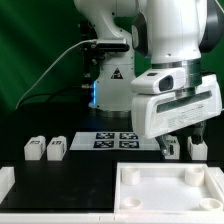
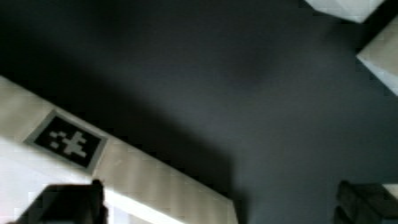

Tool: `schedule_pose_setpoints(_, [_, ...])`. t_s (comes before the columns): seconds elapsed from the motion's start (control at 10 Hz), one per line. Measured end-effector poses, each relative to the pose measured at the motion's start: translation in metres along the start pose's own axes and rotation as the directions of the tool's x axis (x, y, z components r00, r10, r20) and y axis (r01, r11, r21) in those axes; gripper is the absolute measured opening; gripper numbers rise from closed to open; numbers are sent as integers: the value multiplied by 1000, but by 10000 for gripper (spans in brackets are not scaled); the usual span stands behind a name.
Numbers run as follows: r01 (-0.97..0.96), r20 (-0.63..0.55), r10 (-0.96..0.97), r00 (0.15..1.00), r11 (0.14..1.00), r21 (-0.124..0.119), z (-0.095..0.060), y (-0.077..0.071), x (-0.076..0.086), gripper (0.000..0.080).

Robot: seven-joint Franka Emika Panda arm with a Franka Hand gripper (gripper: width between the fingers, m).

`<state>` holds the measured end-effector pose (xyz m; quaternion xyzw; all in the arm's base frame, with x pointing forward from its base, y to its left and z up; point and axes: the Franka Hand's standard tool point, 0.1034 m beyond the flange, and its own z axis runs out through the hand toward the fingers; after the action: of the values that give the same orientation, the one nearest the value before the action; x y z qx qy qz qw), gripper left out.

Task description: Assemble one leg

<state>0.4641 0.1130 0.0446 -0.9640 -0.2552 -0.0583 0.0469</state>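
four small white stubby legs lie on their sides in a loose row on the dark table (image 1: 85, 178), all alike, each showing a black-and-white square tag on its top face, too small to read. the far-left leg (image 1: 34, 150) and the second leg (image 1: 56, 149) sit just beside each other with a narrow gap between them, toward the exterior view's left. well apart from that pair, toward the exterior view's right, the third leg (image 1: 171, 149) and the far-right leg (image 1: 197, 149) lie near each other, only the lower part of the third showing clearly.
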Motion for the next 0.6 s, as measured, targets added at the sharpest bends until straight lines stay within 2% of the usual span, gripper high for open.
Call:
schedule_pose_setpoints(0.1, [-119, 1, 119, 993, 993, 4, 1, -6, 2, 649])
schedule_pose_setpoints(0.2, [-285, 9, 285, 959, 959, 11, 3, -28, 6, 649])
schedule_pose_setpoints(0.4, [-525, 28, 524, 851, 851, 21, 5, -59, 13, 649])
schedule_pose_setpoints(0.5, [-538, 30, 537, 843, 843, 20, 7, -64, 12, 649])
schedule_pose_setpoints(0.6, [-509, 74, 507, 859, 861, 12, 8, -62, 9, 649])
